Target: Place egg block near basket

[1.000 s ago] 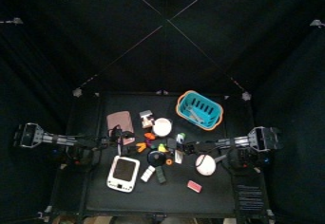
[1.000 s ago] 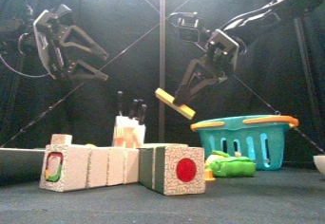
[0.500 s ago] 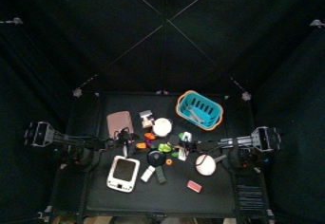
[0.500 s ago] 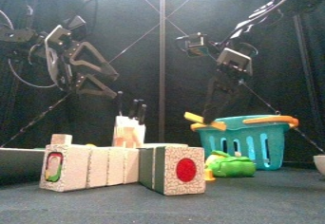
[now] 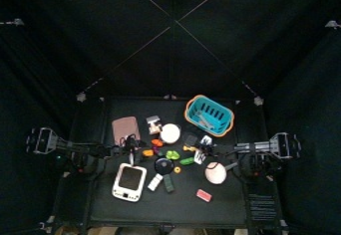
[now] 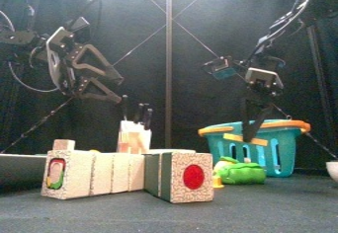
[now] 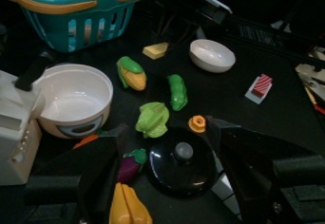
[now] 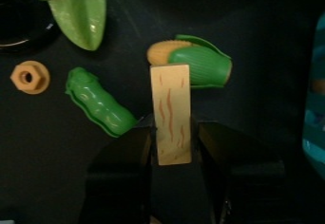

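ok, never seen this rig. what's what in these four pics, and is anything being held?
It is a two-armed robot at a small black table inside black curtains. One picture looks straight down, one looks level from the table's front edge, and two come from cameras on the wrists.

The left gripper hangs in the air, jaws open, holding nothing. The right gripper is shut on a thin tan block, lowered beside the turquoise basket.

On the table lie toy foods: a corn cob, a green pod, an orange ring. There are also white bowls, a black pot lid and a white device.
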You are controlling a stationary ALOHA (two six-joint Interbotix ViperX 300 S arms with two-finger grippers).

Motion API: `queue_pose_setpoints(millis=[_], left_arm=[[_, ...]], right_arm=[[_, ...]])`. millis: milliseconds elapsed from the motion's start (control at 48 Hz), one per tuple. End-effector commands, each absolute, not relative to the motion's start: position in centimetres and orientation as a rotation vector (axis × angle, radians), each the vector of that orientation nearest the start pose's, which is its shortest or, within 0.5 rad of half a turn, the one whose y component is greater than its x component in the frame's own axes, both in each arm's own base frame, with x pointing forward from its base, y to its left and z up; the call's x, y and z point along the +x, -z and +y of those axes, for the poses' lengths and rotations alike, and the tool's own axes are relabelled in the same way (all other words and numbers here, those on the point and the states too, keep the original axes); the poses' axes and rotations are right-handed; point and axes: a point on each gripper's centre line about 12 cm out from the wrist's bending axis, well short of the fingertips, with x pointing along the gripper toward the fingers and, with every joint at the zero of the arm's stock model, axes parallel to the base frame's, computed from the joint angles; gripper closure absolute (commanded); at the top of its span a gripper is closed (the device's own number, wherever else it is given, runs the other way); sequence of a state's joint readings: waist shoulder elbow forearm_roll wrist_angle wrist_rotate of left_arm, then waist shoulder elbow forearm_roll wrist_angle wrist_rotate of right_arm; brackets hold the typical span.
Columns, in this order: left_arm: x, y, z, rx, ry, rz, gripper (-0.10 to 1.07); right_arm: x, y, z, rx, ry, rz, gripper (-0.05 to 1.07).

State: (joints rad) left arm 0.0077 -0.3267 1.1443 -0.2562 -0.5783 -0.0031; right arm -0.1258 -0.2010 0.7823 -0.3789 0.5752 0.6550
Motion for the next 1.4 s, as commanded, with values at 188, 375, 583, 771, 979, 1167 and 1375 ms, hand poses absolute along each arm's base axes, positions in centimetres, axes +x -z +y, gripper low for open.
queue_pose_setpoints(millis=[188,375,583,771,979,1167,1375], left_arm=[[28.1,-18.6,1.8,-0.196,-0.170,0.219,0.00],[28.1,-18.6,1.8,-0.196,-0.170,0.219,0.00],[28.0,-18.5,2.0,-0.197,-0.176,0.222,0.00],[27.9,-18.3,2.0,-0.197,-0.178,0.226,0.00],[27.9,-18.3,2.0,-0.197,-0.178,0.228,0.00],[27.9,-18.3,2.0,-0.197,-0.178,0.228,0.00],[27.9,-18.3,2.0,-0.197,-0.180,0.226,0.00]], right_arm=[[26.7,-15.9,-8.1,0.443,0.575,1.050,0.52],[25.2,-14.6,-8.1,0.471,0.600,1.091,0.52],[24.3,-13.6,-7.8,0.482,0.603,1.123,0.51],[24.3,-13.5,-7.8,0.470,0.593,1.102,0.50],[24.4,-13.4,-8.1,0.474,0.595,1.093,0.45],[24.3,-13.4,-8.0,0.476,0.595,1.094,0.36],[24.2,-13.2,-8.0,0.480,0.597,1.099,0.32]])
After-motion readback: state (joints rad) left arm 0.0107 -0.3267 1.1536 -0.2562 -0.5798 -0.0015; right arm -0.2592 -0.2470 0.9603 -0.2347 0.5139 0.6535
